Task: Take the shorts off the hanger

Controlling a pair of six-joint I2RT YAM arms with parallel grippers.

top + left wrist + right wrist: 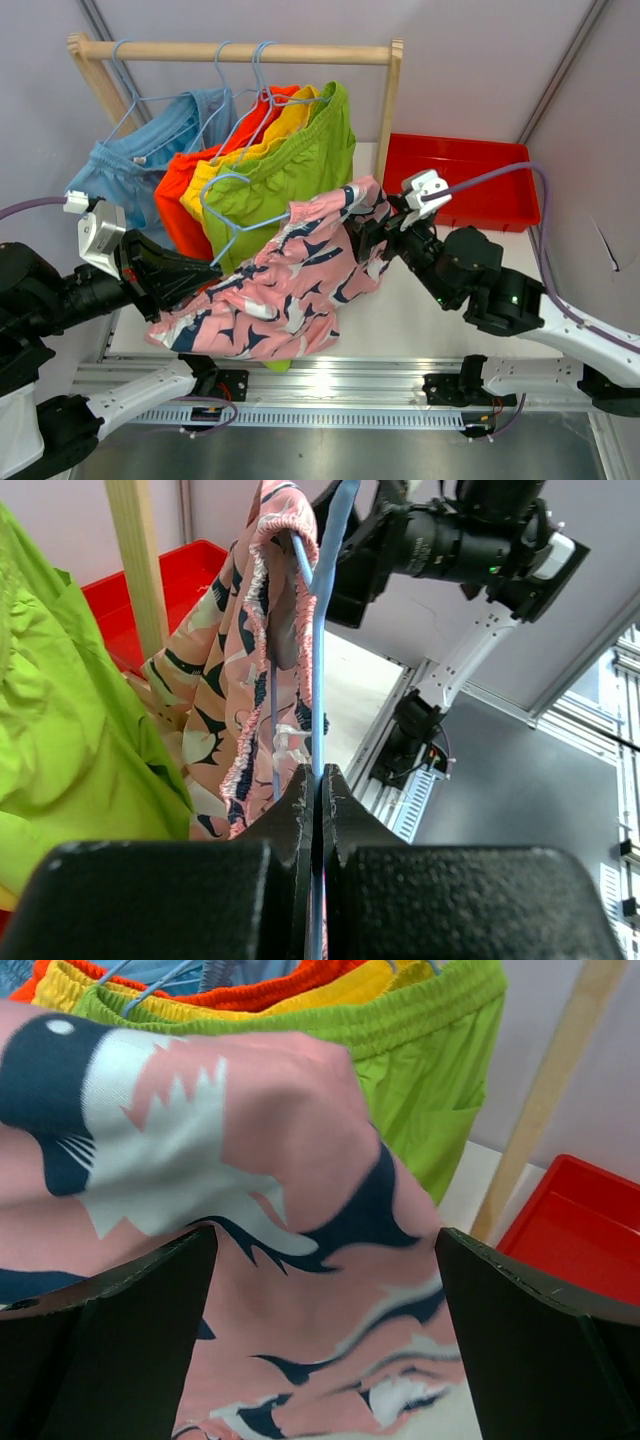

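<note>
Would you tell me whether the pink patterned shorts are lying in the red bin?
No, the pink patterned shorts hang in front of the wooden rack, apart from the red bin.

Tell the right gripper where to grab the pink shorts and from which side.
Grip the gathered waistband of the pink shorts near its right end, coming from the right. The left gripper pinches the hanger on the left, and the open right gripper straddles fabric there, so a rightward pull should slide them off.
</note>
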